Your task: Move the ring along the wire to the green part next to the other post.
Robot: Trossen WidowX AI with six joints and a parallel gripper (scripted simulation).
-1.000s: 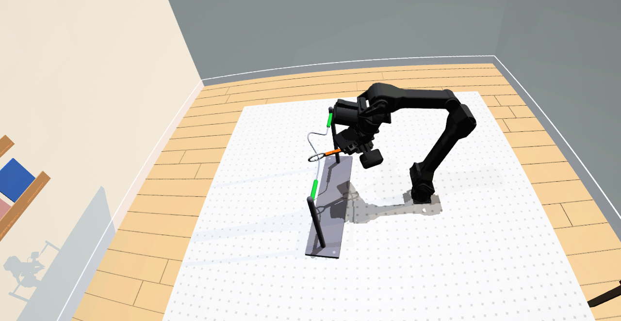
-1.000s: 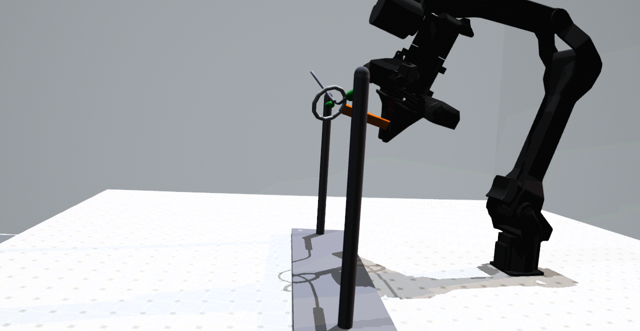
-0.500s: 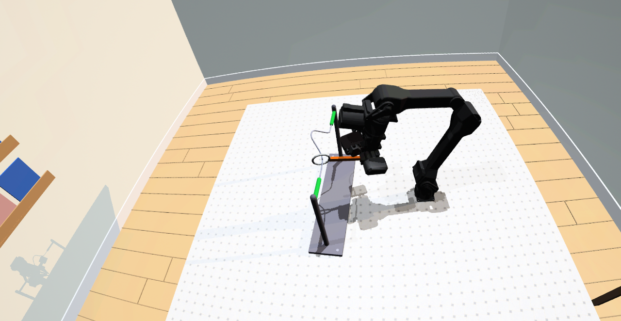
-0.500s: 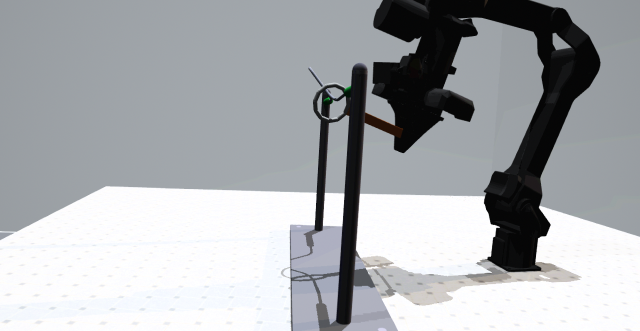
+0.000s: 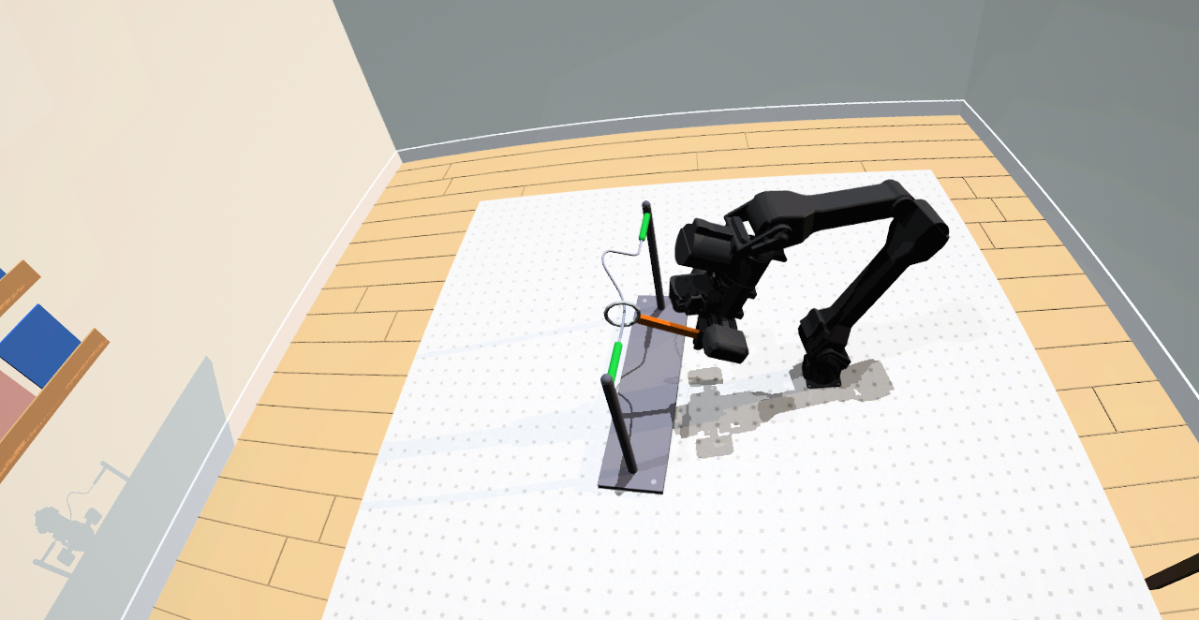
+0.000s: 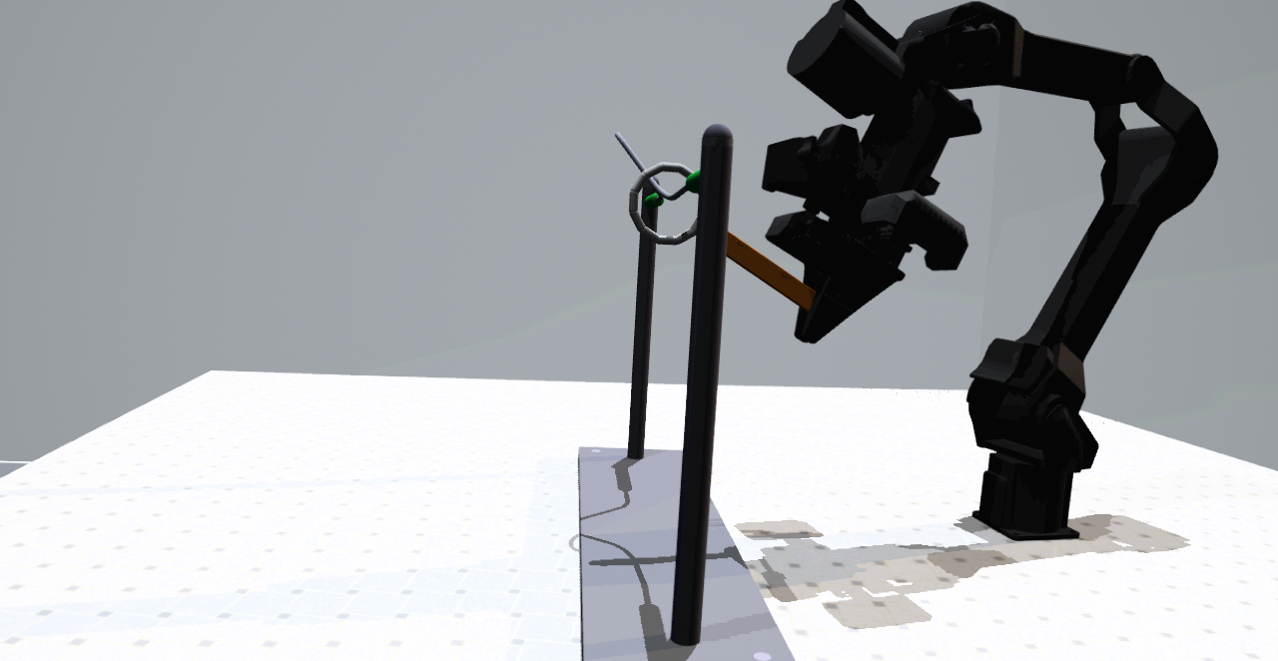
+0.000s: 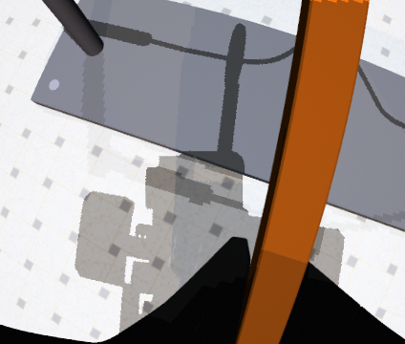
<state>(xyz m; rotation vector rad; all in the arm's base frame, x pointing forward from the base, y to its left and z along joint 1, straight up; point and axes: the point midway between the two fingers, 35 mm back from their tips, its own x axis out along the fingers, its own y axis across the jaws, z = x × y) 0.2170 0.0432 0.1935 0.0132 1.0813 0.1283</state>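
The grey ring (image 5: 605, 314) (image 6: 633, 201) is around the thin grey wire (image 5: 613, 279), a little short of the near green part (image 5: 615, 361) (image 6: 693, 181). The wire passes through its opening with no contact that I can make out. The far green part (image 5: 644, 227) (image 6: 654, 199) is well behind the ring. The orange handle (image 5: 668, 325) (image 6: 770, 270) (image 7: 317, 119) slopes down from the ring to my gripper (image 5: 700, 338) (image 6: 811, 309) (image 7: 256, 255), which is shut on its end. The ring is out of sight in the wrist view.
The near post (image 5: 620, 427) (image 6: 706, 388) (image 7: 74, 24) and the far post (image 5: 655, 259) (image 6: 643, 327) stand on a grey base plate (image 5: 649, 449) (image 7: 131, 96). In the exterior view the near post hides where ring and handle join. My gripper is on the robot's side of the posts.
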